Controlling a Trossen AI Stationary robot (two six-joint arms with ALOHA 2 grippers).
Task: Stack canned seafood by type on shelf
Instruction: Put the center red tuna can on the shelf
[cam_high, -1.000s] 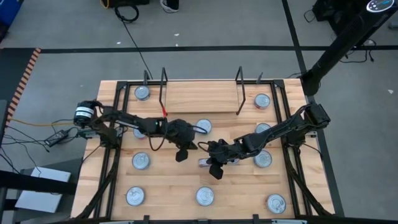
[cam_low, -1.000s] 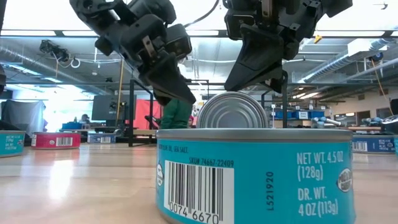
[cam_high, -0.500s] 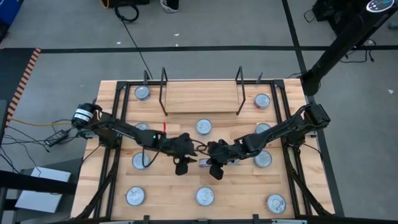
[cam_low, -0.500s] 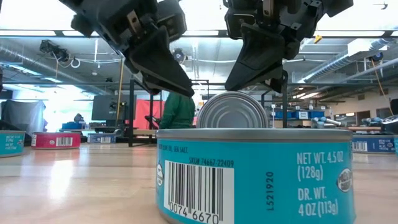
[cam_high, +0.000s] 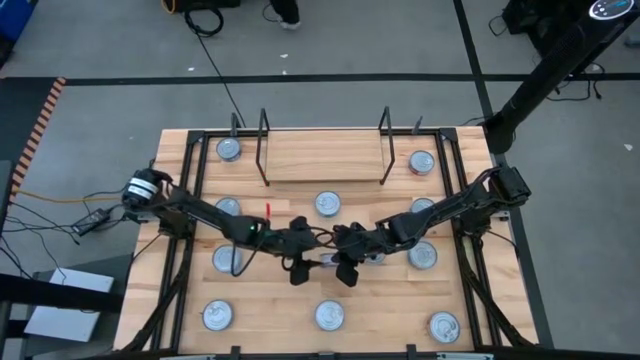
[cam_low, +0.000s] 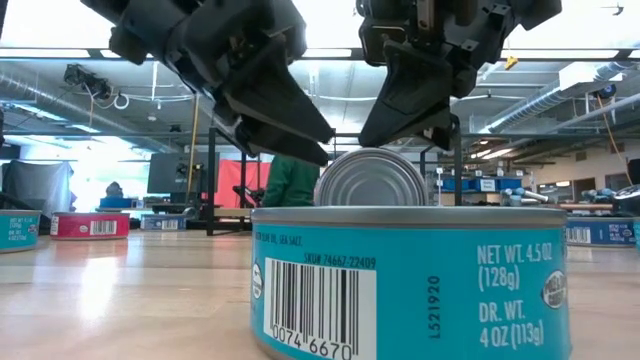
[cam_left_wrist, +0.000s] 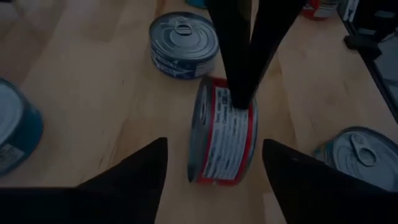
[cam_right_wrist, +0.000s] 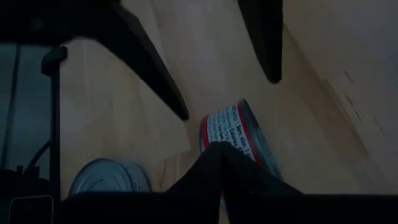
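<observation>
Red-label tin (cam_left_wrist: 224, 134) on edge mid-table: rigid, slick, rollable; right gripper (cam_high: 347, 264) shut beside it; left gripper (cam_high: 300, 266) spread wide, empty; best held across flat lids.

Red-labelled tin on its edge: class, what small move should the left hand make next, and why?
Probably ease the left hand forward until its open fingers straddle the red-labelled tin, then close. The tin stands on edge, the right hand shut beside it, with the left fingers spread just short of it.
</observation>
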